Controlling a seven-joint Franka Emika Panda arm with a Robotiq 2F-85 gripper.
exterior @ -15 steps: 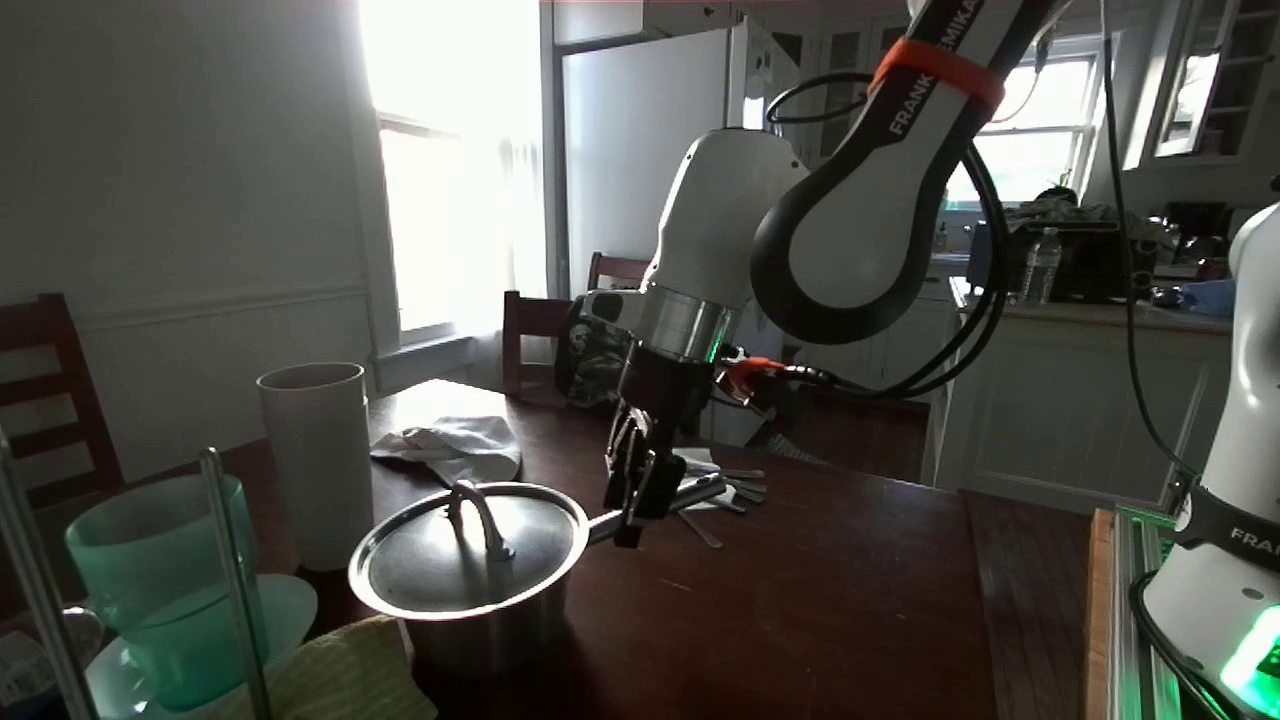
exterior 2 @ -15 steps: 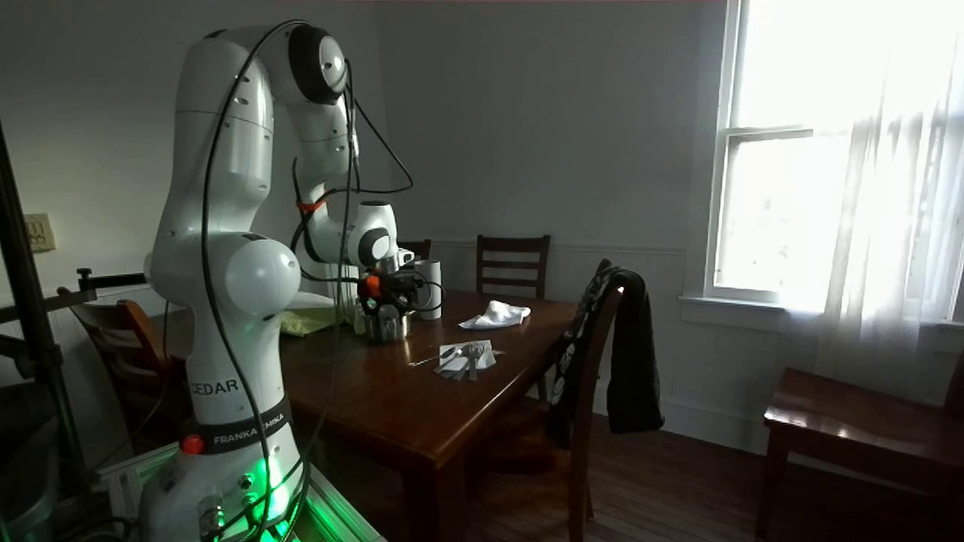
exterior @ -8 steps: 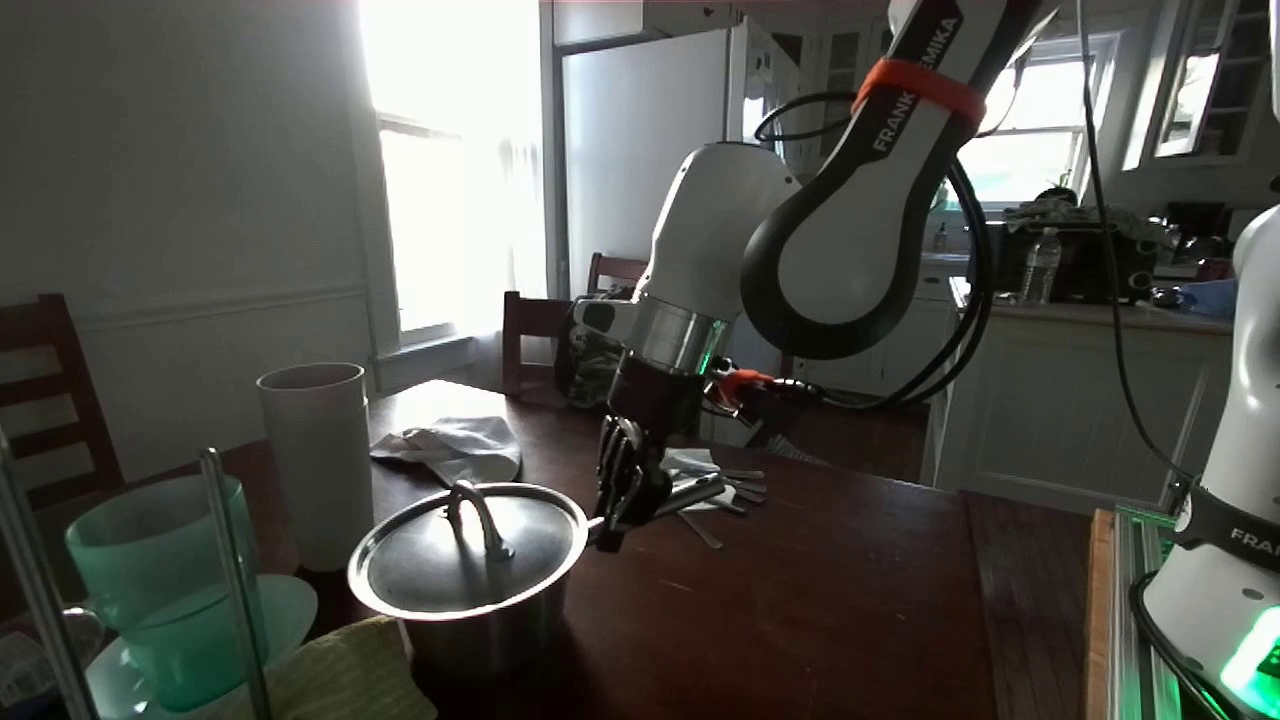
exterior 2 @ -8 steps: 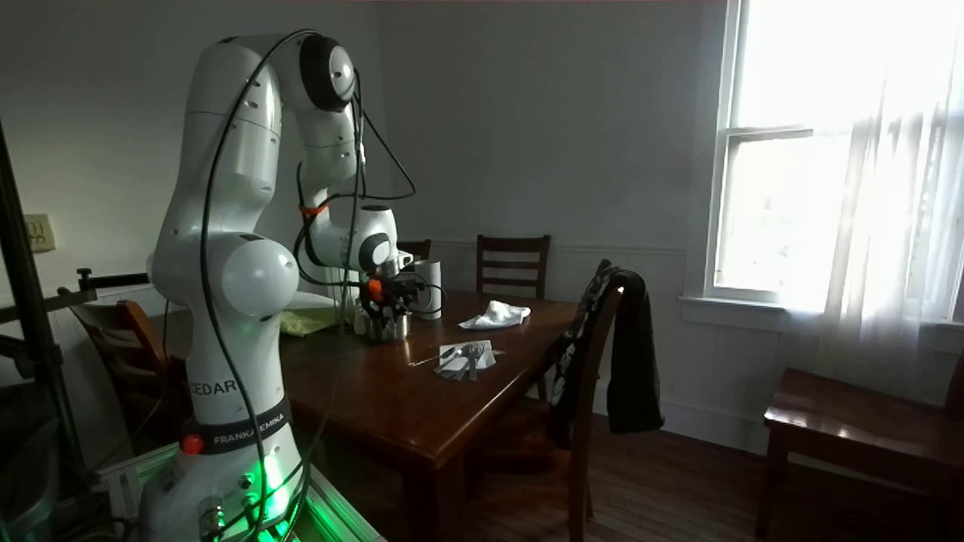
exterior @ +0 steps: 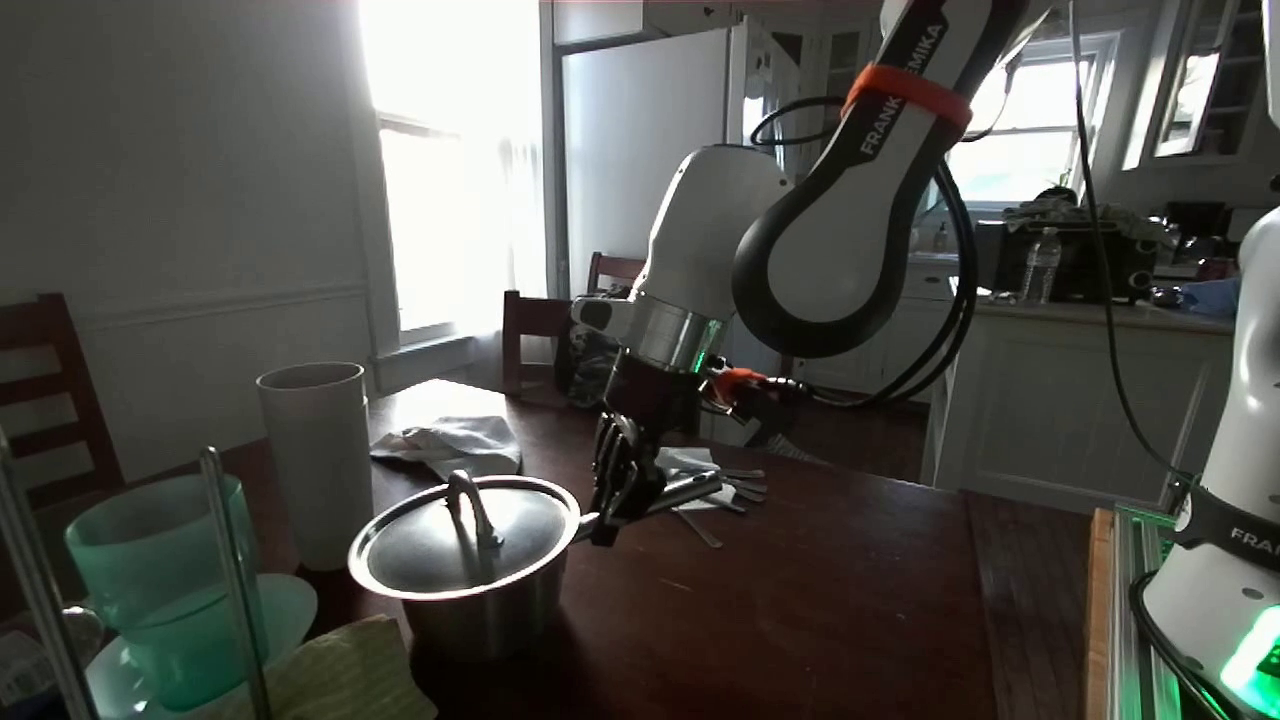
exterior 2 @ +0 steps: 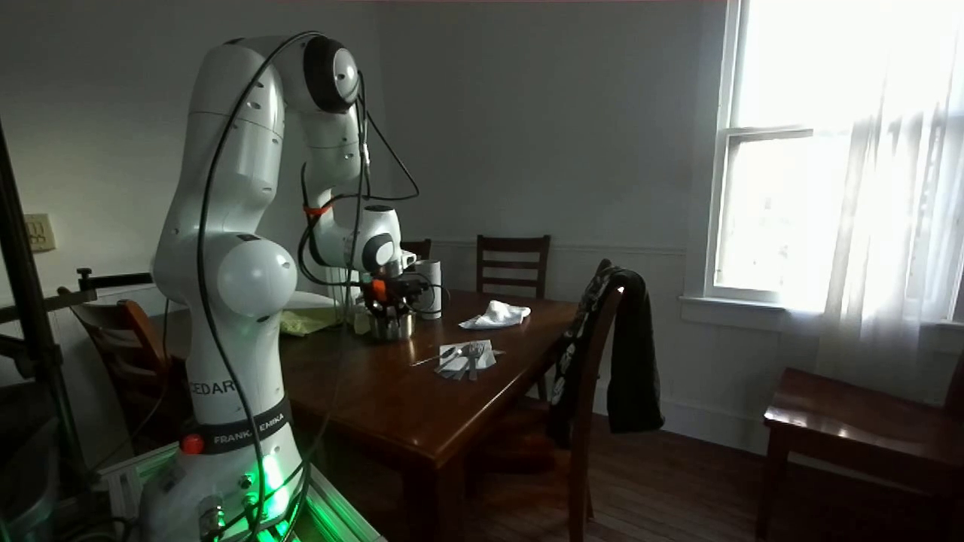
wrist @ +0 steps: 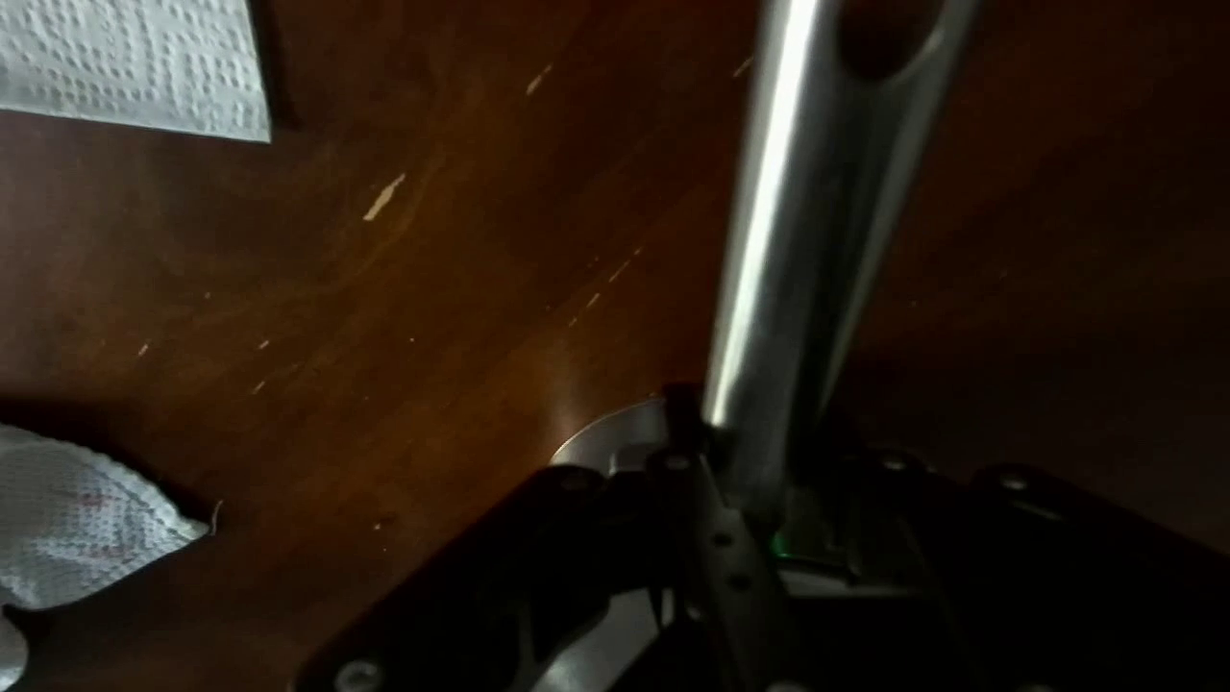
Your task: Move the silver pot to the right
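1 black gripper (exterior: 612, 522) clasps the long metal handle (wrist: 798, 240) of a round, lidded silver metal pot (exterior: 490, 620). Below the pot is a dark brown wooden table (exterior: 800, 600), contact unclear; near the pot stands a tall white cylindrical container (exterior: 318, 470).

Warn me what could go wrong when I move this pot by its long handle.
The jaws hold the silver pot only by its long handle, so it may twist or tip. The lid isn't in their grip and could slide off. If the pot swings toward the cutlery, it might scatter the pieces.
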